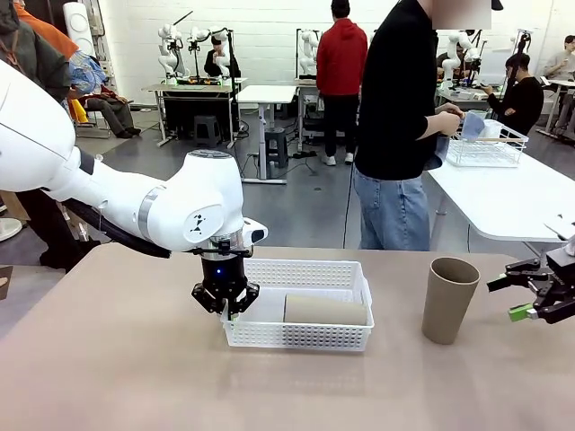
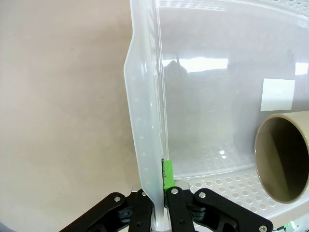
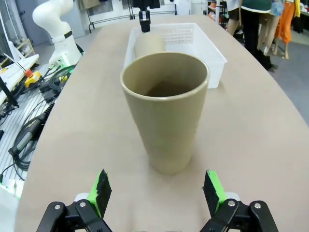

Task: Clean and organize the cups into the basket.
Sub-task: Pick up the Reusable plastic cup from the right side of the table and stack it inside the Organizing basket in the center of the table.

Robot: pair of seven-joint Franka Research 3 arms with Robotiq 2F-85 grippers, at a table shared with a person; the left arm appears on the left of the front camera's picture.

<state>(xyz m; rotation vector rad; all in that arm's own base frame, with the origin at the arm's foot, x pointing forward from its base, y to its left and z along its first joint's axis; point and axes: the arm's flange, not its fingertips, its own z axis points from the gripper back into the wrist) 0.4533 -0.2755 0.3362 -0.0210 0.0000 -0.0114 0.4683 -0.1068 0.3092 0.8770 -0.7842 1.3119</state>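
Front view: your left gripper [image 1: 225, 301] hangs straight down over the left end of the basket [image 1: 296, 337], which sits near the middle of the brown table [image 1: 117, 377]. One tan cup [image 1: 325, 310] lies on its side inside the basket, toward the right end. A second tan cup [image 1: 449, 301] stands upright on the table, right of the basket and apart from it. Your right gripper [image 1: 508, 296] is just beyond that cup, level with it, pointing at it, its fingers spread wide.

Left wrist view: the left gripper [image 2: 161, 193] is pinched on the end wall of the basket [image 2: 145, 121], one finger outside, the green pad [image 2: 167, 175] pressed against the inside face. The lying cup [image 2: 285, 157] shows its open mouth at the right.

Right wrist view: the right gripper [image 3: 157, 186] has its pads still short of the standing cup [image 3: 165, 106], clear of it, not touching. The basket [image 3: 212, 53] with the lying cup [image 3: 148, 43] is behind.

A person [image 1: 395, 117] stands at the far side, turned toward a white table [image 1: 503, 197] carrying a wire basket [image 1: 490, 148]. You cannot tell what their hands hold.
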